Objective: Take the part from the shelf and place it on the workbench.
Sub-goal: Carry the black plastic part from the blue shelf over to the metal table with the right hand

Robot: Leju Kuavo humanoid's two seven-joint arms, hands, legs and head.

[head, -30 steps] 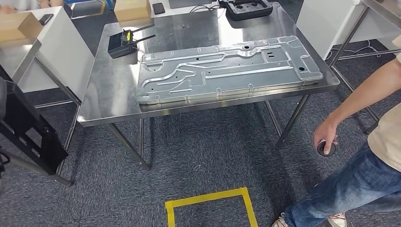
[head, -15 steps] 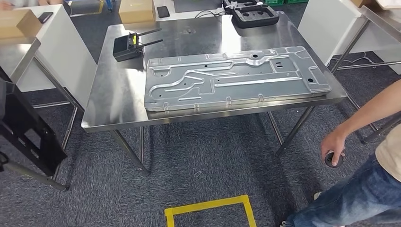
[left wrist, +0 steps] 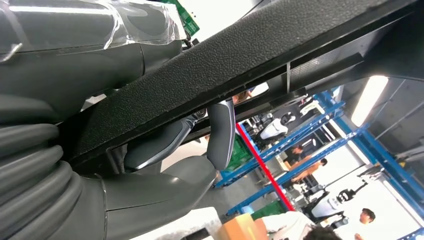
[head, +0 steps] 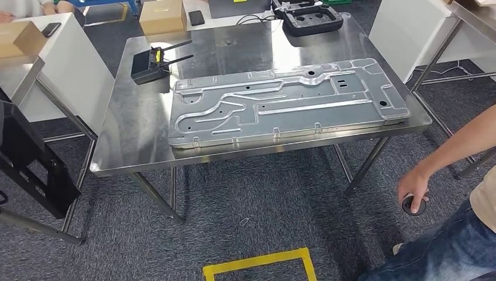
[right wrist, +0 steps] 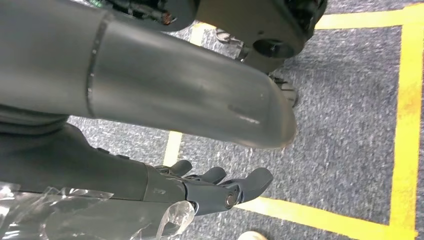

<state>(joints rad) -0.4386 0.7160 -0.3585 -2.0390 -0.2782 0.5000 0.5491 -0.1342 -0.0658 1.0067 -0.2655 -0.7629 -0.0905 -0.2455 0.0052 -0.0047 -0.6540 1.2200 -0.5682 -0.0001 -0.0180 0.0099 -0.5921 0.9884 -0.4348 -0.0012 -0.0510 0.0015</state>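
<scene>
The part is a black textured frame, seen at the left edge of the head view, off the table's left corner and above the floor. In the left wrist view my left hand grips a black bar of this part, thumb on one side and dark fingers wrapped around the other. The workbench is a steel table straight ahead. My right hand hangs over the carpet with its fingers stretched out and nothing in it.
A large pressed metal plate covers most of the workbench. A black radio unit with antennas sits at its back left, a black moulded tray at the back. A person stands at right. Yellow floor tape lies below.
The whole picture has shifted, so the camera has moved: the workbench now sits a little lower and more to the left. The black part stays at the left edge.
</scene>
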